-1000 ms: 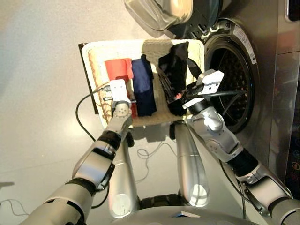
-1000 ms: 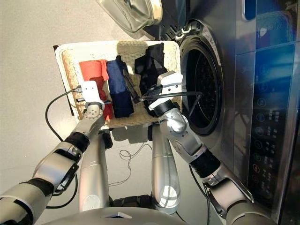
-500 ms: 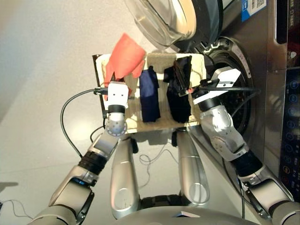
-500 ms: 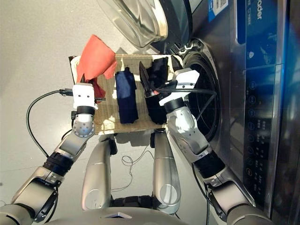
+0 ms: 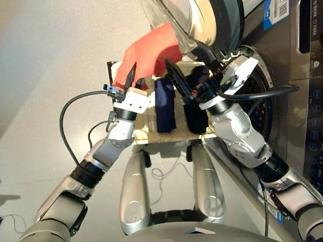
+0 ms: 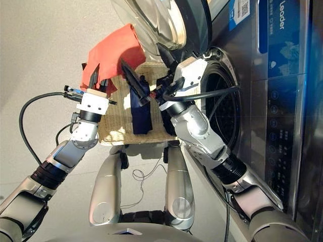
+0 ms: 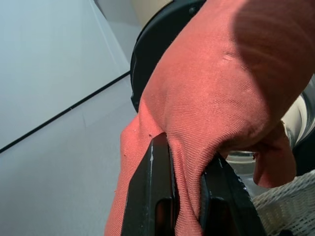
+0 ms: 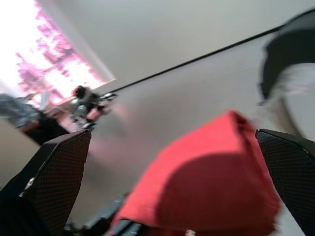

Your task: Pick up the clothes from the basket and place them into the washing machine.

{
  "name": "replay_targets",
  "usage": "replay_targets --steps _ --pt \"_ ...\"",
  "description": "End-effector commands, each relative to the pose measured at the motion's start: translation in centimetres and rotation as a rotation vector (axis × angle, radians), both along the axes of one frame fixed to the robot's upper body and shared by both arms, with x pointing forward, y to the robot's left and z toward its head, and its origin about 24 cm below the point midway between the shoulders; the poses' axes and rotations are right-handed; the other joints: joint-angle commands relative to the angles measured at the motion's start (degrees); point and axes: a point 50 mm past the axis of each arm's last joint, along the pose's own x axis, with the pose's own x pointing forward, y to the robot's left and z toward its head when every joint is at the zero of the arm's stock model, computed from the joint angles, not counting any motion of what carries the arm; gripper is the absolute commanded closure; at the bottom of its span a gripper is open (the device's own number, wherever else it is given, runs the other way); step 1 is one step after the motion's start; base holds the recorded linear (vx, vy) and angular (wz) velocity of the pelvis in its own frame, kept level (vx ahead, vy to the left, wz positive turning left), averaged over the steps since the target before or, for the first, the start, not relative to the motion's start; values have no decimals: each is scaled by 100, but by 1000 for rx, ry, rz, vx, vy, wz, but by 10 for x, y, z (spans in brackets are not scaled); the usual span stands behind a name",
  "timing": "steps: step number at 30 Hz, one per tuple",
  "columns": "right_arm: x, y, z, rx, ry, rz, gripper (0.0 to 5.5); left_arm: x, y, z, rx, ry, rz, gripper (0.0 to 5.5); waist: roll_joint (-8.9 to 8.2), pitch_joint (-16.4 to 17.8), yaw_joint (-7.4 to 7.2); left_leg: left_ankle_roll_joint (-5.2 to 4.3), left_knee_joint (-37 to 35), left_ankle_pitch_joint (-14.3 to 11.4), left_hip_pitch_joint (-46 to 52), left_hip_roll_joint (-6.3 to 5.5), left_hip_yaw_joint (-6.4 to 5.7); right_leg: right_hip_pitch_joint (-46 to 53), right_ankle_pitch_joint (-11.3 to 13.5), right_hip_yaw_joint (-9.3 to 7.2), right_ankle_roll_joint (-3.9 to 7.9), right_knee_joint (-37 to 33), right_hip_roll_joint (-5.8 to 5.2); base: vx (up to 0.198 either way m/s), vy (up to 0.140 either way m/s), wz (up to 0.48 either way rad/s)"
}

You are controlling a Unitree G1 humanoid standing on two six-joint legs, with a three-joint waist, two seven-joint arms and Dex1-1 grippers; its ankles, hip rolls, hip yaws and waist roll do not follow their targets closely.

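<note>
Left gripper (image 7: 184,196): its two black fingers (image 7: 152,196) are pressed onto a fold of the red garment (image 5: 154,53), pinching it; the cloth runs between them and spills over both sides.
Red garment: lifted clear of the basket, hanging and bunched just beyond the left fingertips, held up against the lower edge of the open door (image 5: 202,20).
Right gripper (image 6: 146,63): fingers spread wide with nothing between them; one long finger (image 5: 176,80) points toward the red cloth, the other lies nearer the door.
Between the two grippers: the red cloth sits just past the right fingertips, near them, but I cannot tell whether it touches them.
Blue garment (image 5: 165,106): a narrow strip lying flat in the basket, below and between the two grippers, just beside the black one.
Black garment (image 5: 196,113): lies in the basket under the right gripper, on the side nearest the machine, partly hidden by that arm.
Basket (image 6: 113,123): pale wicker, on the floor below both grippers; the part under the left gripper is bare weave.
Washing machine (image 6: 282,101): dark front, to the right of the right arm; the drum opening (image 6: 224,108) is just beyond the right wrist, door swung open above the basket.
Cable (image 5: 75,101): a black loop running from the left wrist.
</note>
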Motion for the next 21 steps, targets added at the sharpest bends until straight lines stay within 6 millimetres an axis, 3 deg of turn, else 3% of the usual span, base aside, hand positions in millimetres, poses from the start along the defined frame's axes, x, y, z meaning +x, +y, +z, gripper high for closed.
replay_targets --steps 1,13,21 --pt "-21 7 36 40 -139 138 0 -31 -23 38 -55 -237 -190 550 89 -79 26 -156 -14 5 89 -147 -48 175 -227 86 389 95 -194 0 0 0" --pt "-9 10 31 72 -99 69 0 -50 -33 70 -79 -425 -241 550 181 -79 54 -163 7 10 -18 -150 -83 72 -206 79 392 102 -236 0 0 0" --pt "9 11 18 92 -20 -40 0 -69 -38 88 -149 -546 -295 550 210 -79 102 -92 -38 25 -83 -201 -130 -35 -168 111 409 96 -210 0 0 0"
